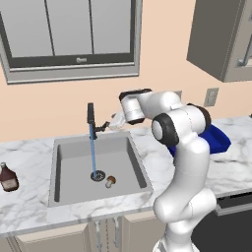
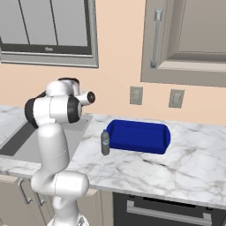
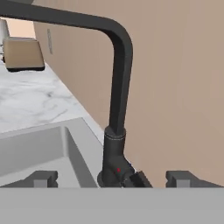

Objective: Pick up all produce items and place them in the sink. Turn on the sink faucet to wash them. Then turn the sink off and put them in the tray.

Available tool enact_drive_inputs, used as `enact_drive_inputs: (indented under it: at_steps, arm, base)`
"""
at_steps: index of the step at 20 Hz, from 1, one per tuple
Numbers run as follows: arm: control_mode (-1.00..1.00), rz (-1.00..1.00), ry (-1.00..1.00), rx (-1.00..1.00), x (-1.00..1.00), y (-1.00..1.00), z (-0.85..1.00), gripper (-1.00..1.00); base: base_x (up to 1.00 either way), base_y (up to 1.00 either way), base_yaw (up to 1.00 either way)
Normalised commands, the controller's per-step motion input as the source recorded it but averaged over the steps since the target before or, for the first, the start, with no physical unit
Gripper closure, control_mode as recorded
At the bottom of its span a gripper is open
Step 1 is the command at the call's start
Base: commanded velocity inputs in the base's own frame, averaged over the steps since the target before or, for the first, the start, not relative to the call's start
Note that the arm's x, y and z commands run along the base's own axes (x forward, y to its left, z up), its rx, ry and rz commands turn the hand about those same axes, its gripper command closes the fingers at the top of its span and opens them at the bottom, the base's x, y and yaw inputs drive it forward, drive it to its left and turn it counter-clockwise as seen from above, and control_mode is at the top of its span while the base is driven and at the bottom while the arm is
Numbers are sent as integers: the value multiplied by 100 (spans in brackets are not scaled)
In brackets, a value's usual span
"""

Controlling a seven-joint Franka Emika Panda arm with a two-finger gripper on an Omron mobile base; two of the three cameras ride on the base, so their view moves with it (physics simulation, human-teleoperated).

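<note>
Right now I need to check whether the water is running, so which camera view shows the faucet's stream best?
The left base view: a blue stream falls from the faucet onto the drain beside the mushroom. The hand view shows the faucet's stem and lever close up.

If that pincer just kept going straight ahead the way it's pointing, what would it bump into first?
Most likely the sink faucet: in the hand view its black base and small side lever stand right ahead of the pincer, between the two fingertips. Behind it is the wall. Exact depth is hard to judge.
</note>
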Motion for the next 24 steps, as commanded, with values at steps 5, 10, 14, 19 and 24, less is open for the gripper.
enact_drive_inputs:
  at_steps: [5,10,14,19,24]
  arm:
    - [-100,4,-1,0,-9,-36,-4,-100]
    - [-100,4,0,0,0,-9,-17,-100]
    - [-100,5,0,0,10,0,-24,-100]
    - [-100,7,-1,0,14,0,-28,-100]
    - [-100,8,-2,0,18,0,-25,-100]
  base:
    - [0,0,0]
    - [0,0,0]
    - [0,0,0]
    - [0,0,0]
    - [0,0,0]
